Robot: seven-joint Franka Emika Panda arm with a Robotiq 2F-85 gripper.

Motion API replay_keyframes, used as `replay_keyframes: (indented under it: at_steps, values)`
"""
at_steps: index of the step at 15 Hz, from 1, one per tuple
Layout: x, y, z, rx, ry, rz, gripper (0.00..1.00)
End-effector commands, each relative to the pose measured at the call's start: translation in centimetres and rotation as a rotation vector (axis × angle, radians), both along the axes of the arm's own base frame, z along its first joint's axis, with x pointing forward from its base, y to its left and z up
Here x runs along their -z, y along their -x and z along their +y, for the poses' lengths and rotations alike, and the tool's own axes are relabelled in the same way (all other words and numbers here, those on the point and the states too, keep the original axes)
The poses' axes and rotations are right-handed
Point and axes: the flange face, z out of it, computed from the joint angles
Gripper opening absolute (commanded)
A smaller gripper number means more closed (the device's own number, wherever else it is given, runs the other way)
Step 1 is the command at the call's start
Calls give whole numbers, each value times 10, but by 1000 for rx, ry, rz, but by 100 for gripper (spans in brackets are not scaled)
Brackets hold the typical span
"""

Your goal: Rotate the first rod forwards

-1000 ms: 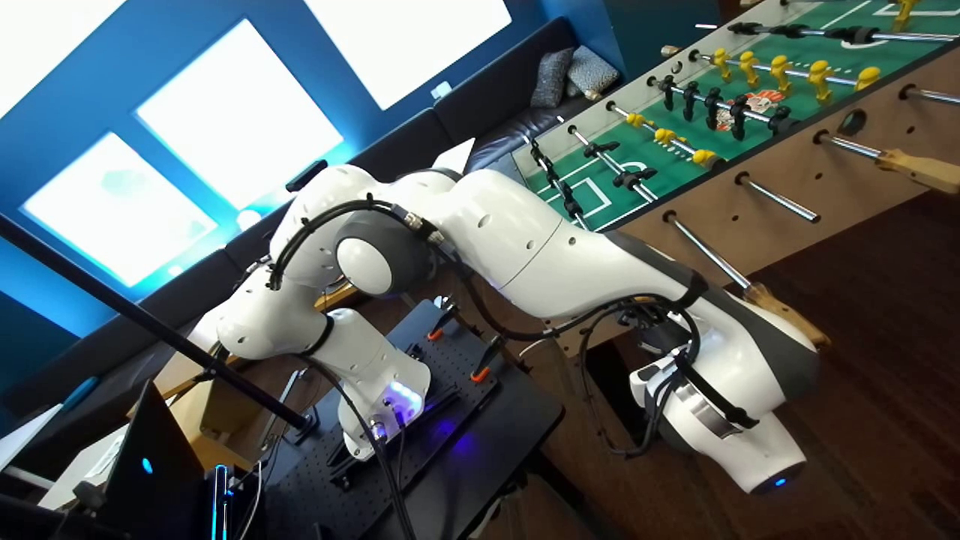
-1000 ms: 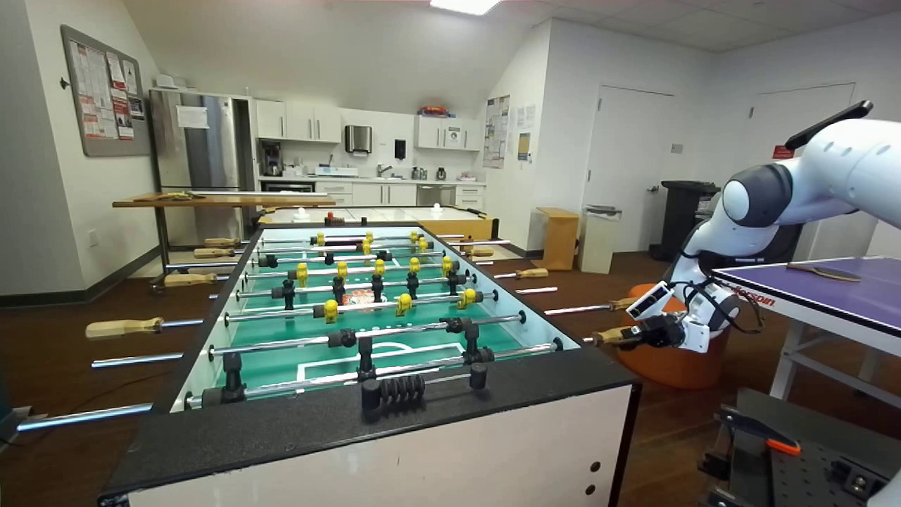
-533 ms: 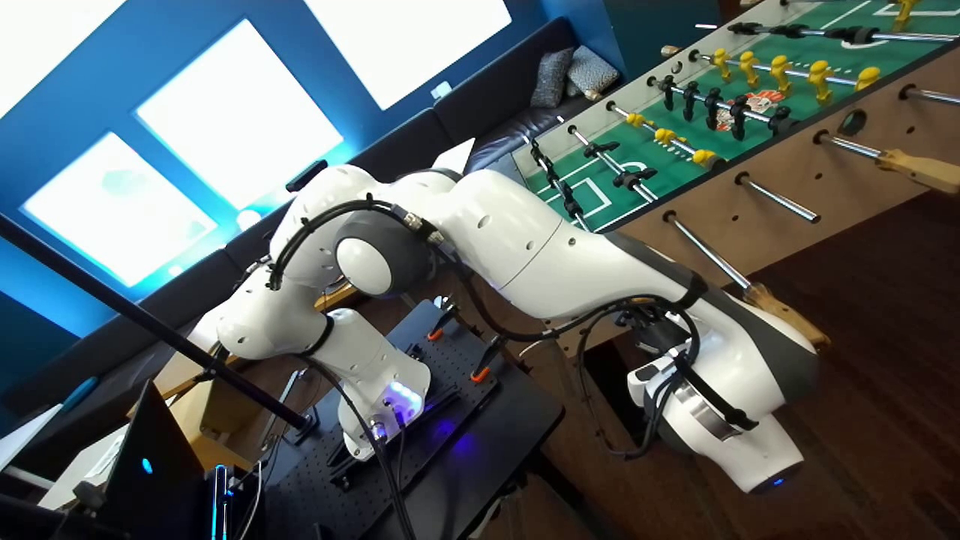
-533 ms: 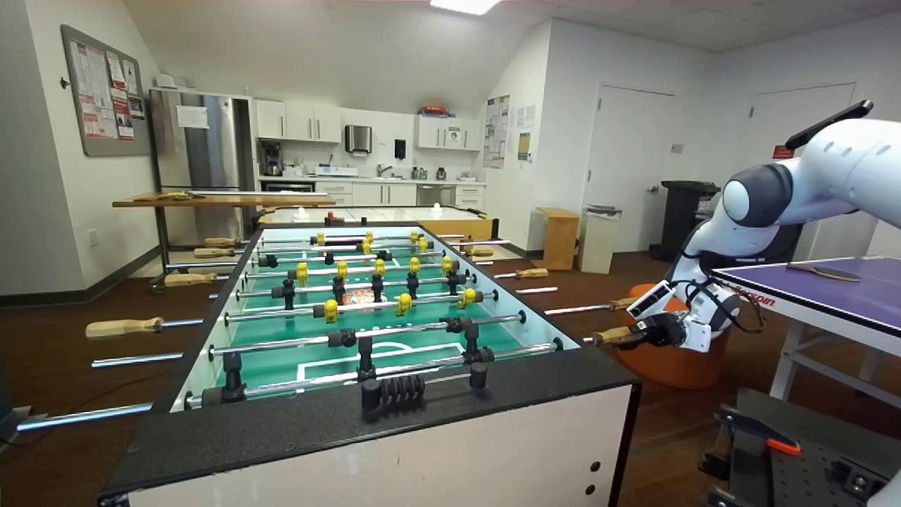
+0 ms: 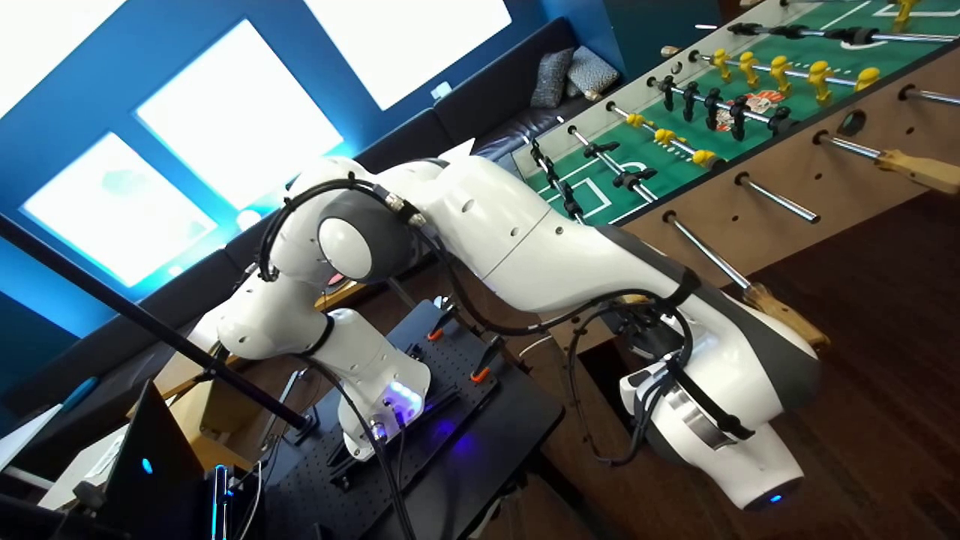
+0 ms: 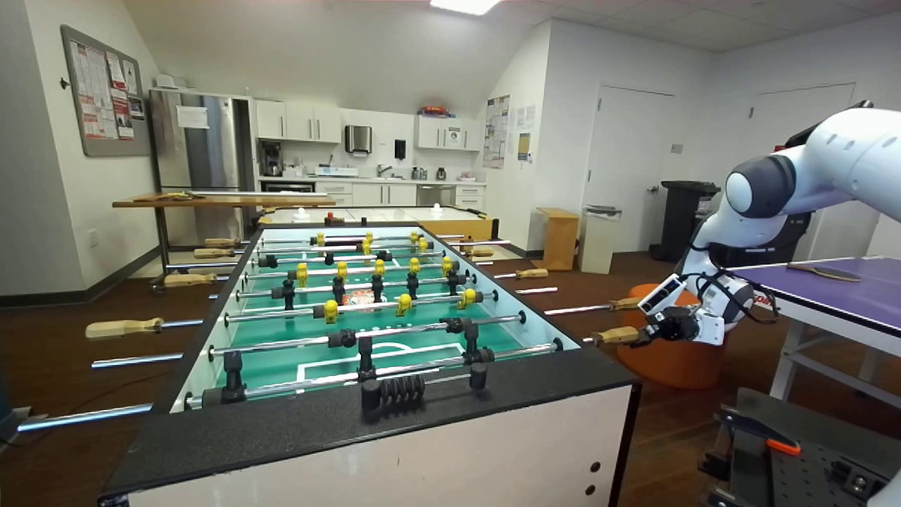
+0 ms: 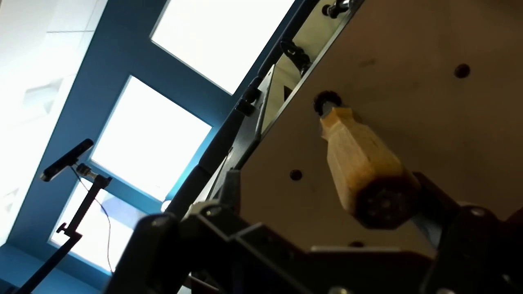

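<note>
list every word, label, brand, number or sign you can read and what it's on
"spi", probably: red letters on the edge of the purple table; any others are hidden behind the robot arm.
Too small to read: papers on the bulletin board, sheet on the fridge, posters on the wall.
Too blurred: logo on the foosball table.
Wrist view: none readable.

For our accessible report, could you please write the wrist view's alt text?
A wooden rod handle juts from a foosball table's brown side panel, its dark end showing between the jaws of the open gripper. At left, a black camera on a stand rises before bright windows.
</note>
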Motion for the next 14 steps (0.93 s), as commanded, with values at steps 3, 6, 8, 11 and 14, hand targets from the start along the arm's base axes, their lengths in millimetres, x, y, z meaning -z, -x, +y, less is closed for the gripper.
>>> replay_keyframes:
  at_steps: [3,6,8,11,14]
  values:
    - [-43,18,4,14,136,67,100]
    - [-65,31,2,43,254,92,100]
    - [-82,41,1,55,302,99,100]
    - [-111,57,4,63,339,103,100]
    - [-139,73,8,73,379,101,100]
